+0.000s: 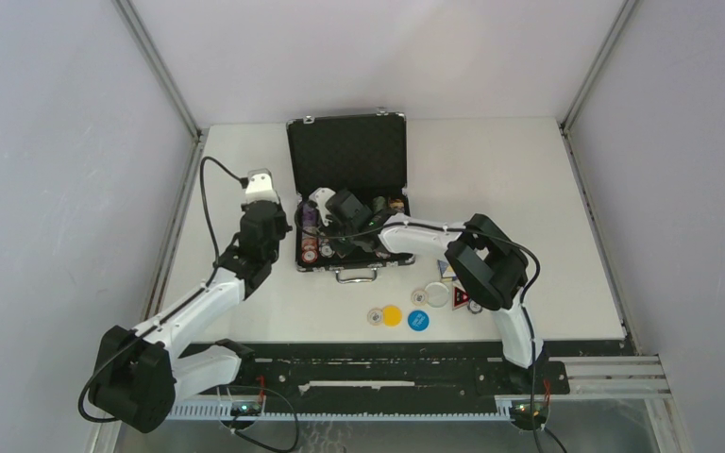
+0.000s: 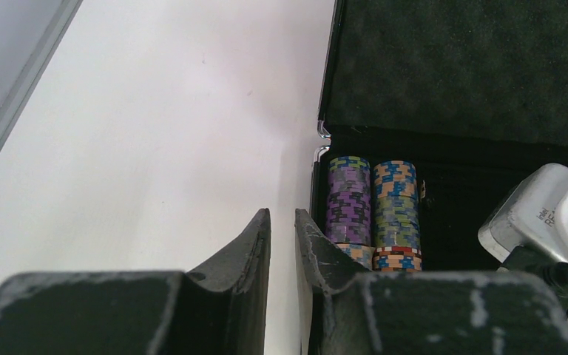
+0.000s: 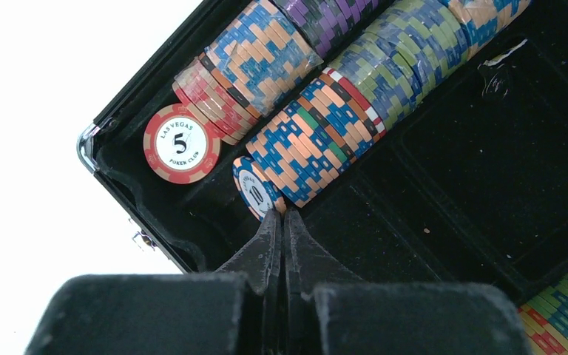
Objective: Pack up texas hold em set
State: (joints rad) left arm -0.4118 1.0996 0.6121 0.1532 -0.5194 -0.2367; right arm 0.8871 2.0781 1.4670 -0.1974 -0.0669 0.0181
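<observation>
Right gripper (image 3: 277, 220): jaws fully closed, nothing between them. The tips sit right at the blue "10" chip (image 3: 254, 194), which ends a chip row (image 3: 340, 111) in the left part of the briefcase (image 1: 345, 156).

Left gripper (image 2: 282, 229): jaws a narrow slit apart, empty, over the table (image 2: 155, 148) just outside the briefcase's left wall.

Briefcase lid stands open. Yellow button (image 1: 392, 315), blue button (image 1: 418, 320), white button (image 1: 436, 295) and triangle token (image 1: 460, 296) lie on the table in front of the briefcase.

Left tool (image 2: 282, 220) stands slightly parted; right tool (image 3: 279, 220), arm stretched forward, is closed tight.
</observation>
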